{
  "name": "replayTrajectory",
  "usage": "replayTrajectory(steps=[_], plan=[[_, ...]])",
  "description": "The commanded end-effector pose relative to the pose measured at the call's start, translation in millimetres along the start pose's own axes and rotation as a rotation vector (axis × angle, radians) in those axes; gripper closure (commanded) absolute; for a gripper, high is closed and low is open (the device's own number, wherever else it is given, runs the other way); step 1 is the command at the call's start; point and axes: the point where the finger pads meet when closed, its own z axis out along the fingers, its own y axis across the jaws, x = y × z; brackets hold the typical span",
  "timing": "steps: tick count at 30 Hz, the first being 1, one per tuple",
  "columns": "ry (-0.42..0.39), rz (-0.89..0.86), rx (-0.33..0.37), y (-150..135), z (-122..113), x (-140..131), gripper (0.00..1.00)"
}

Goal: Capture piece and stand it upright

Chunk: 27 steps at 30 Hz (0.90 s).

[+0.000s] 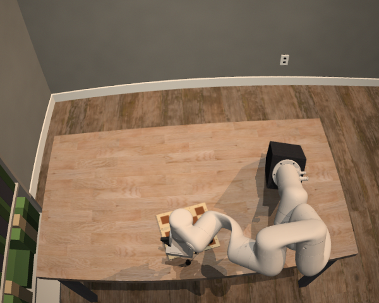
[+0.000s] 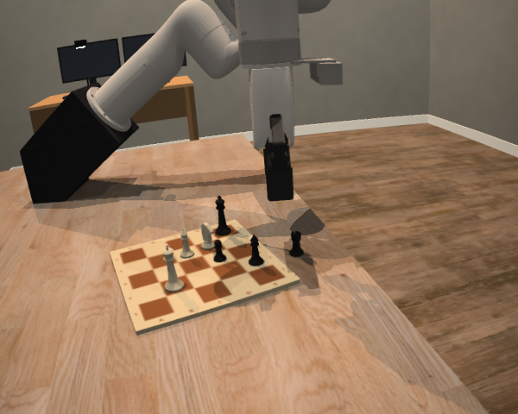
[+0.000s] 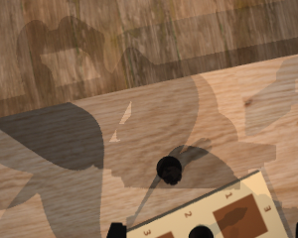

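Note:
The small chessboard (image 2: 203,272) lies near the table's edge. A white king (image 2: 173,269), a white bishop (image 2: 186,244) and a white knight (image 2: 207,235) stand upright on it. So do a tall black piece (image 2: 222,216), a black pawn (image 2: 218,250) and a black bishop (image 2: 255,250). A black rook (image 2: 296,243) stands upright on the table just off the board's side; it also shows in the wrist view (image 3: 169,170). My gripper (image 2: 279,193) is open and empty, raised well above the table and apart from the rook.
The table's edge runs close past the rook, with floor beyond it. The arm's black base block (image 2: 67,142) stands at the back left. In the top view the arm hides most of the board.

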Motion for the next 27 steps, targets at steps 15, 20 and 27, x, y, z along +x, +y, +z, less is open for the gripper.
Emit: replayTrajectory(steps=[15, 20, 27], plan=[[0.008, 0.965, -0.018, 60.3, -25.1, -131.6, 0.0], [0.01, 1.174, -0.019, 63.1, -26.9, -145.1, 0.0], [-0.005, 1.518, -0.004, 63.4, -27.1, -146.6, 0.57]])
